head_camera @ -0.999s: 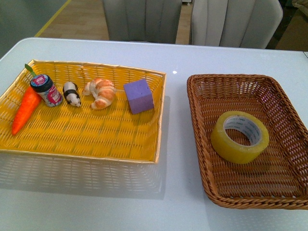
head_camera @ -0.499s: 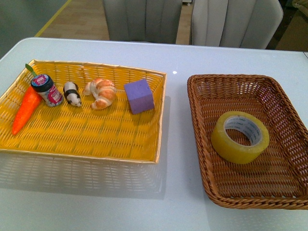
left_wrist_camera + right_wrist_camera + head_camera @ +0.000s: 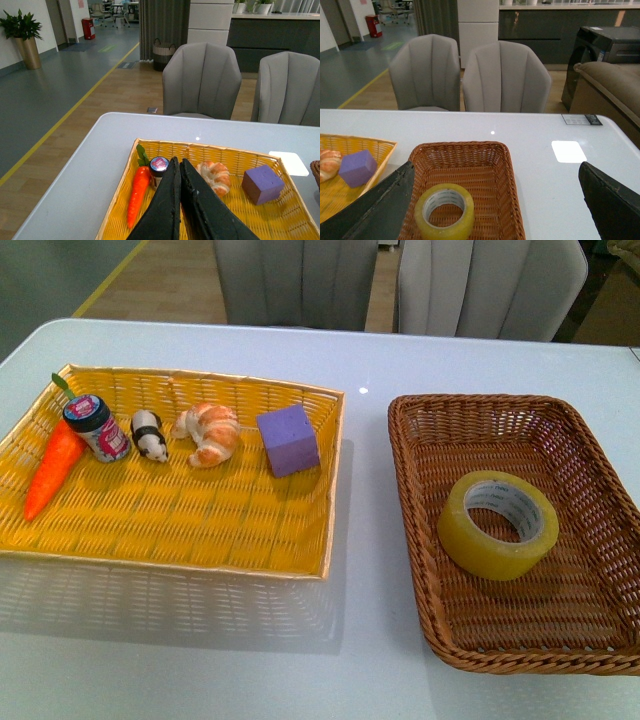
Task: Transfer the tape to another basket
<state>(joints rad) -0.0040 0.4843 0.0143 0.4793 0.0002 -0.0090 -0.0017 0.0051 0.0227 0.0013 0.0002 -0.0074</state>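
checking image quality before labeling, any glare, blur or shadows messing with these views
Front view: sharp, small glare dot on the table, soft shadow below the yellow tray. Right wrist view: bright window reflection on the table, tape clear. Left wrist view: shut left gripper up close, slightly soft.

Tape (image 3: 498,524): yellowish translucent roll, white printed core, lying flat, hole upward, inside dark brown wicker basket (image 3: 415,508), roughly at its centre.
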